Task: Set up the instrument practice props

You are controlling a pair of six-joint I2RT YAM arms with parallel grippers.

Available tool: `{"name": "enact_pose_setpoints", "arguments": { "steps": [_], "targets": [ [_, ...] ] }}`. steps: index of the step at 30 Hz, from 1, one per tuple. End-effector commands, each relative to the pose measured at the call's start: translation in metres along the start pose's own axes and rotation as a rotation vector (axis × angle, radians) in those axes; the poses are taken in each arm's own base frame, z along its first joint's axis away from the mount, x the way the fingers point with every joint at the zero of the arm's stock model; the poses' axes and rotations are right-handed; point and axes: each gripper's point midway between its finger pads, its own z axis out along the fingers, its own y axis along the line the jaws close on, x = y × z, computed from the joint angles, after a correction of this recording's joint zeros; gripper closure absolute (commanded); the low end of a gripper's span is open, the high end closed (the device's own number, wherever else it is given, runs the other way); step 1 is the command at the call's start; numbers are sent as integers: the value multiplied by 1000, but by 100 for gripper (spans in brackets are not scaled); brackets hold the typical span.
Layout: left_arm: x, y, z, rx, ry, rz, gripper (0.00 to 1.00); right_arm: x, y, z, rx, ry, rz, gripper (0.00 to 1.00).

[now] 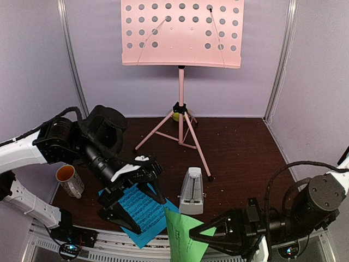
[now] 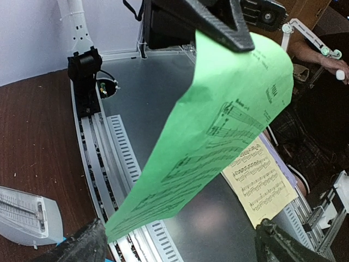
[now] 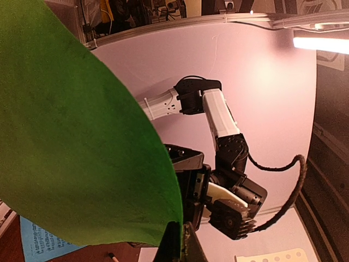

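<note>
Right pincer is clamped on the green sheet, held aloft at the counter's 6 o'clock edge — left pincer gapes wide over the blue sheet, at the metronome's 8 o'clock.

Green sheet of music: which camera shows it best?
The left wrist view: the green sheet hangs almost whole, its printed notes facing the camera, pinched at the top by the right claw. The top view catches it at the frame's bottom edge, print barely showing. The right wrist view shows only its plain back.
</note>
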Motion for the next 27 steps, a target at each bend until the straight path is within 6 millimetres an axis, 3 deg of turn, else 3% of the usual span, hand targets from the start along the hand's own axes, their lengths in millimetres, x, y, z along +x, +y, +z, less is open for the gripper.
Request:
{"name": "enact_pose_setpoints", "arguments": {
  "steps": [1, 6, 9, 13, 17, 21, 27],
  "targets": [
    [-20, -1, 1, -12, -46, 90, 2, -15, -23, -7, 77, -38, -63, 100],
    [-32, 0, 5, -26, -67, 141, 2, -27, -24, -7, 63, -71, -89, 100],
    [-32, -5, 17, -24, -43, 172, 2, -33, -24, -7, 61, -86, -100, 100],
    [-27, -24, 34, 42, -13, 205, 6, -36, -23, -5, 65, -88, -122, 100],
    [-32, -28, 34, 50, -49, 223, 13, -44, -24, -7, 76, -116, -140, 100],
    [-39, -25, 35, 33, -89, 264, 10, -58, -30, -9, 88, -165, -151, 100],
    [-47, -29, 46, 87, -88, 286, 10, -60, -30, -9, 87, -170, -160, 100]
  ]
}}
